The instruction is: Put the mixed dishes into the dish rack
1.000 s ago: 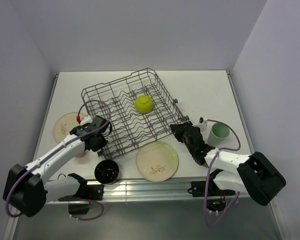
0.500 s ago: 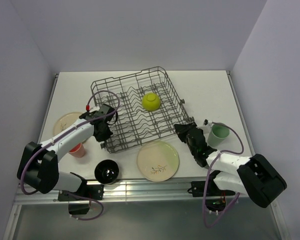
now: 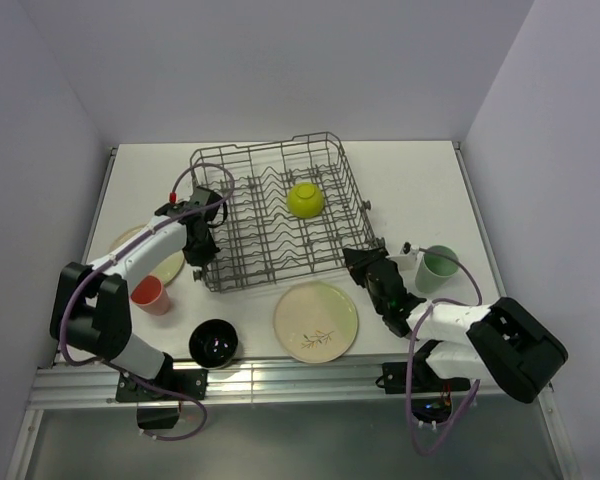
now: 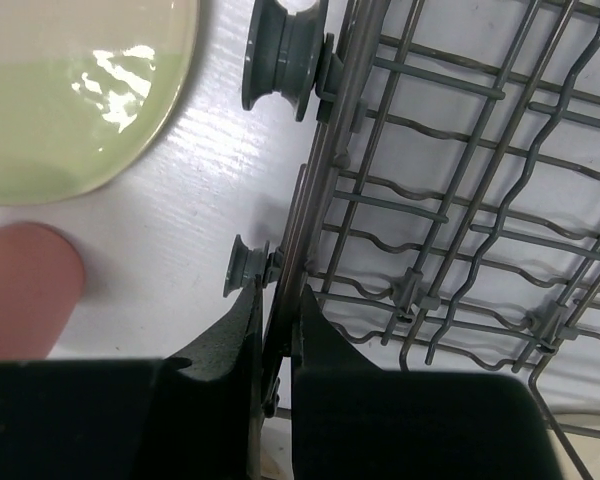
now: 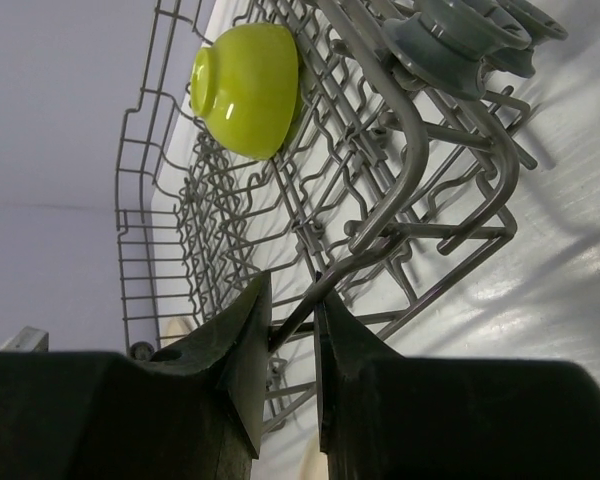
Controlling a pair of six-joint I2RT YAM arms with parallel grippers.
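Left jaws: the left gripper [image 4: 277,300] is clenched on the upright wire of the dish rack [image 3: 270,215] at its left wall, one finger outside and one inside, just below a grey roller wheel [image 4: 280,50].
Right jaws: the right gripper [image 5: 293,300] is pinched on a bent wire at the rack's near-right corner, with another roller above it.
Key relation: the rack lies between the two grips, up-table from the right gripper and to the right of the left one. Its longer side appears to run roughly left to right, a little skewed to the table [image 3: 400,170] edge. Any shift of it has to be shared by both arms.
Rack look: grey wire basket, rows of upright tines, resting flat on the table.
Loaded: only the lime-green bowl [image 3: 306,199], upside down among the tines.
Left-arm side: the coral-pink cup [image 3: 151,295], the smaller cream plate [image 3: 170,268] and the black bowl [image 3: 215,343], all on the table outside the rack.
Right-arm side: the mint-green cup [image 3: 439,266] just beside that arm, and the leaf-sprig plate [image 3: 316,320] flat before the rack's near edge.
Judgement: loading is barely begun; both hands must let go before any dish is picked.
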